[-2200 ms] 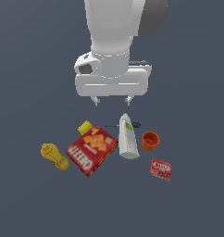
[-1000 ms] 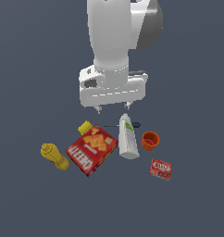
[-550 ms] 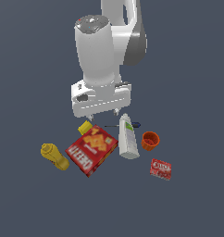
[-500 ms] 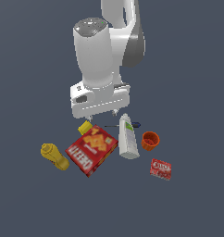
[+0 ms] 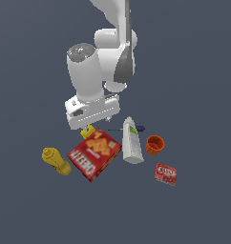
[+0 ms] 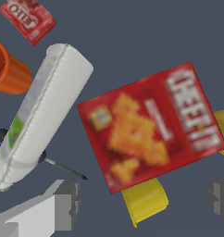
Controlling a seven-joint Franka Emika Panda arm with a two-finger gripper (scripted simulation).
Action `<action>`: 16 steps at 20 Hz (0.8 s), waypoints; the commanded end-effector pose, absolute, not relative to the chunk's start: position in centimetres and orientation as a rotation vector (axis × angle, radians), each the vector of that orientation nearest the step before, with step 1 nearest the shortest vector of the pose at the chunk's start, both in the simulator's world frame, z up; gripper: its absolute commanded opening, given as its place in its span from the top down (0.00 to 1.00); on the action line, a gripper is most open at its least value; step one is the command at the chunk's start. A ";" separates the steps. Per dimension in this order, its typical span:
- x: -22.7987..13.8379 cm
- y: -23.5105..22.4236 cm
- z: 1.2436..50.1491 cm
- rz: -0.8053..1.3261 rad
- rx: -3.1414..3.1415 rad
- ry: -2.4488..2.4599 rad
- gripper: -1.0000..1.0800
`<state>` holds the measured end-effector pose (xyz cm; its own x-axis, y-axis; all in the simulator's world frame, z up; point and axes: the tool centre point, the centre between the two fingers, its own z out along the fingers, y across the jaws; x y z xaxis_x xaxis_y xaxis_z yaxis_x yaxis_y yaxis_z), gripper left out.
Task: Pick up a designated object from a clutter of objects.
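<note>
Fingers (image 6: 67, 203) now lower, astride yellow can (image 6: 144, 200).

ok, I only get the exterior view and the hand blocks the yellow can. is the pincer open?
Observer: Yes. The wrist view shows the pincer open, fingers wide apart.
Operator: can lined up?
Observer: The small yellow can lies between the fingers, and it appears to touch the red cracker box edge.
Operator: anything near the fingers?
Observer: The screwdriver pokes out from under the white bottle, its tip close to one finger.
</note>
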<state>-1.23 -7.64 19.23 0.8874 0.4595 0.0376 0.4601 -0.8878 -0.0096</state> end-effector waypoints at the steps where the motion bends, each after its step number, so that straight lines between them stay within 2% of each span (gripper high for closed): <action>1: -1.8 -8.7 17.9 -0.049 -3.020 -0.807 0.04; 16: -6.1 -13.8 11.3 -0.014 -2.913 -1.168 0.04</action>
